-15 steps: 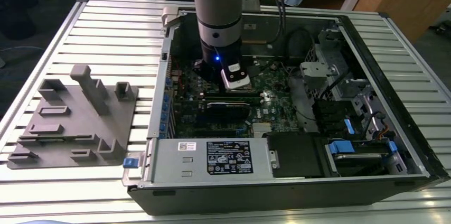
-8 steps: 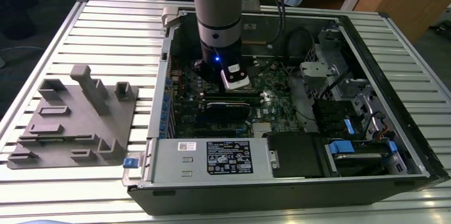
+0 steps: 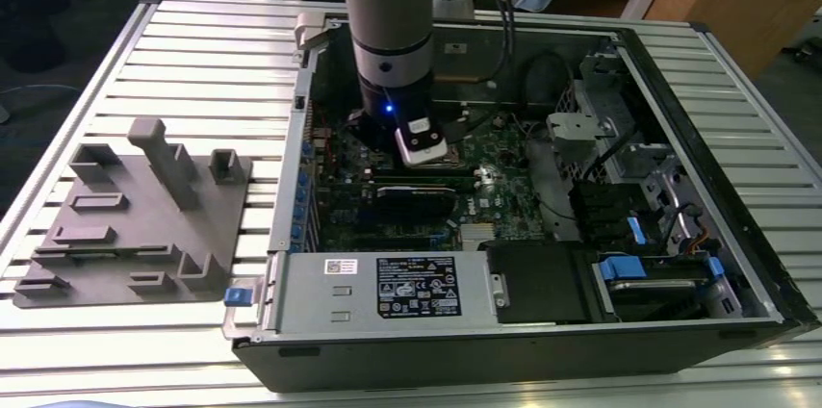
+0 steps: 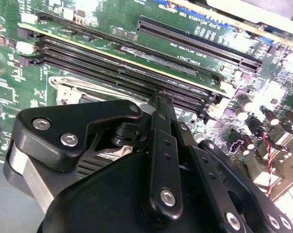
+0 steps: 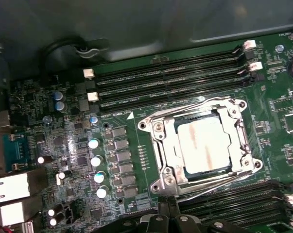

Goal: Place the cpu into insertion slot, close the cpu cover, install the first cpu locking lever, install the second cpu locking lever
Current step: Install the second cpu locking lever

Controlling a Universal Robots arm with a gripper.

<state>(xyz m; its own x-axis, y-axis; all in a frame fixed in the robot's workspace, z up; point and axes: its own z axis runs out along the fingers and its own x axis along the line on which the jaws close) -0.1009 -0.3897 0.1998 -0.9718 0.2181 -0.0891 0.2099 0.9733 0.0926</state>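
Arm point(image 3: 385, 33) is down inside the open PC case point(image 3: 719, 264), over the green board point(image 3: 495, 187). Gripper point(image 4: 161, 99) fingers are pressed together, pinching nothing, tip just above the board by the long black memory slots point(image 4: 136, 80). In the first wrist view the cpu point(image 5: 203, 144) sits flat in the slot point(image 5: 182, 171), dull silver top showing through the cut-out. Cover point(image 5: 233, 127) is down over it, framing the chip. Thin wire levers point(image 5: 204, 104) run along the edges of the socket frame; cannot tell if both are hooked. Gripper tip point(image 5: 168, 206) is just beside the socket's edge, whether touching a lever I can't tell. Grey fixture block point(image 3: 135, 216) lies on the slatted table point(image 3: 206, 42), at the exterior view's left of the case.
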